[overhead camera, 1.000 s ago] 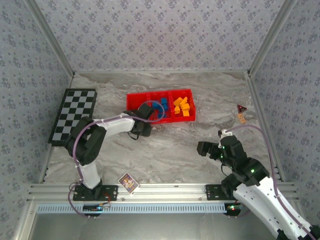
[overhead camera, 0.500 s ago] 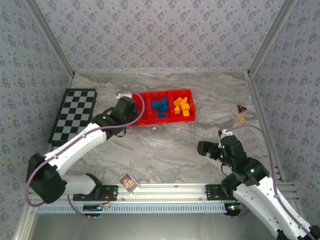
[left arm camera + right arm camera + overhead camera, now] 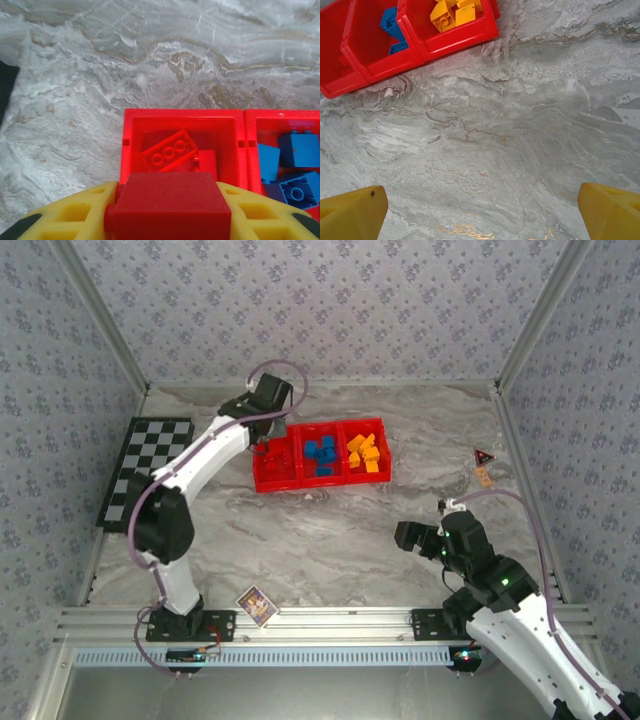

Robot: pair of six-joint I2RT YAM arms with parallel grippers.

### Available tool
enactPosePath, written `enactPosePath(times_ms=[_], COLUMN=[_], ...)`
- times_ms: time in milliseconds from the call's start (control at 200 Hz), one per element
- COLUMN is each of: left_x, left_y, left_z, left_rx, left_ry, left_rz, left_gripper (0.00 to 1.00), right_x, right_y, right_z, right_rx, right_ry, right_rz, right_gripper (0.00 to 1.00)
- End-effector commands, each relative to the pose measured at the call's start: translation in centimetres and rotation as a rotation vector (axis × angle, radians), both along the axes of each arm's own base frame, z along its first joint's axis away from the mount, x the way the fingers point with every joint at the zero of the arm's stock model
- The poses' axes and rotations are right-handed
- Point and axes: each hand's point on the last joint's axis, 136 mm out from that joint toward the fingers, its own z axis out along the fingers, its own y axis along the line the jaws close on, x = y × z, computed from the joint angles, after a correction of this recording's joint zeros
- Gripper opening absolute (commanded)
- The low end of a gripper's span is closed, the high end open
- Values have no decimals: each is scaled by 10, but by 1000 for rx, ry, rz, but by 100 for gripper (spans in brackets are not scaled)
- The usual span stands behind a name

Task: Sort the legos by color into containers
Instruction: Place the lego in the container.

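My left gripper (image 3: 168, 216) is shut on a dark red lego (image 3: 170, 202), held between the yellow fingers high above the table by the far-left corner of the left container (image 3: 129, 150). Two red legos (image 3: 167, 151) lie inside that container. Blue legos (image 3: 295, 150) fill the middle container. From the top, the left gripper (image 3: 263, 440) hangs at the far-left corner of the red tray (image 3: 322, 484), with blue legos (image 3: 320, 454) in the middle and orange-yellow legos (image 3: 364, 453) on the right. My right gripper (image 3: 405, 537) stands open over bare table, its fingers (image 3: 355, 212) wide apart.
A black-and-white checkered board (image 3: 145, 470) lies at the left. A small picture card (image 3: 257, 605) rests near the front rail. A small red triangular piece (image 3: 484, 457) sits at the right by the wall. Marble table stretches between the tray and the right gripper.
The left arm has swung from the tray's near side round to its far-left corner, the red lego still in its grip. The right arm has not moved.
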Motion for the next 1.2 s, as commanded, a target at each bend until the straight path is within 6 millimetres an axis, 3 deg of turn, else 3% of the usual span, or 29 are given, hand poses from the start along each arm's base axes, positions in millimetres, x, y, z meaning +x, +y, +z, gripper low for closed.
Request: enactPosePath(times_ms=[0,120,215,555,730,984,1119,1184,1194], left_x=[-5,-10,-11,-10,-15,-26,-40,-48,-49], left_y=[-5,-13,-15,-16,-13,-18,-18,-14,-14], left_z=[-17,-44,-54,-48,-45,-8,21,37,41], left_rx=[0,-30,-47,-57,-68,-191,-267,-284,-286], left_ry=[115,186,190,166,157,16,-77,-125,-134], left_rz=[-16,-16,-14,-26,-22,-66,-114,-133,-136], left_gripper=[30,32,36,58,60,62,76,86,94], right_x=[-2,-2,-1,-1,-1,-1,1,3,4], right_y=[-6,-4,-3,-4,-4,-5,-5,-6,-6], right_z=[-2,-6,-5,-6,-5,-5,-3,0,1], right_rx=[-3,1,-1,-5,-4,-10,-18,-21,-20], right_ry=[5,11,8,7,5,4,-2,-10,-13], right_rz=[-27,-21,-18,-19,-20,-22,-21,-28,-30], right_gripper=[100,100,100,100,100,100,100,99,99])
